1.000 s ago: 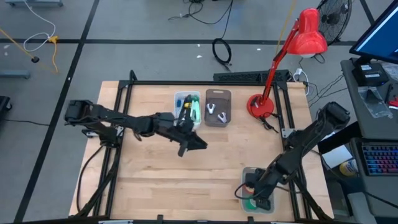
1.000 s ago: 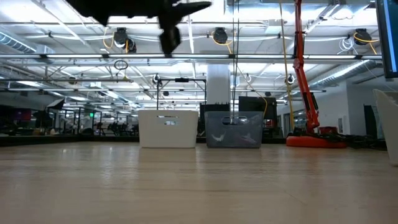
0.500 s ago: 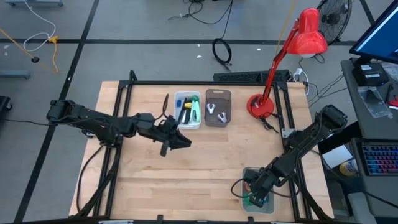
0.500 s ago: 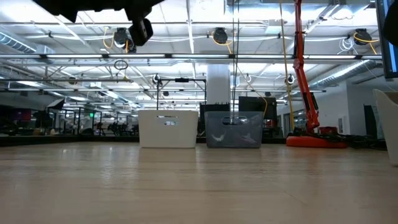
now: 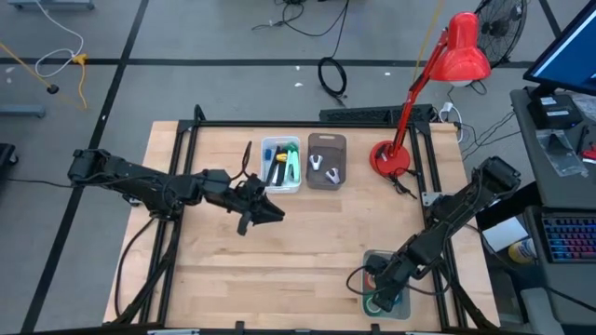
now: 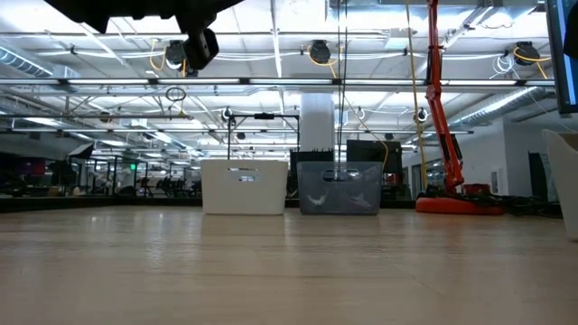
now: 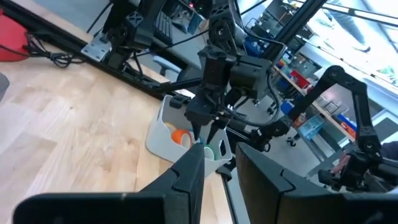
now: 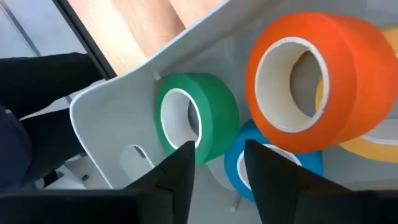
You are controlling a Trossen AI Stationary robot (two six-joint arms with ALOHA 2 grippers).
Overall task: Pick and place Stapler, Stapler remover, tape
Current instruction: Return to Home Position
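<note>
1. My right claw (image 8: 217, 155) is low inside the gray bin (image 8: 118, 106), which sits at the edge of the table (image 5: 307, 242) on my right side. Its 2 fingers are apart and hold nothing.
2. All 4 rolls of tape are in that bin. The green roll (image 8: 211, 112) is just past my fingers. The orange roll (image 8: 323, 81) leans beside it. The blue roll (image 8: 235, 155) lies lower down, and the yellow roll (image 8: 373, 144) peeks out behind the orange one.
3. My left claw (image 5: 270, 212) hangs over the bare wood, near the white box (image 5: 281, 166). Its 2 fingers are a little apart and hold nothing.
4. I think the putting-away is done and I only have to bring my arms home.
5. Here is what could go wrong. My right fingers are very close to the green roll and the bin wall. If I swing sideways before I go up, a finger could catch the roll and flick it out.
6. A sideways bump could also shove the bin, and it could slide off the table.
7. A wide swing of my right arm could knock the red lamp (image 5: 391, 156).
</note>
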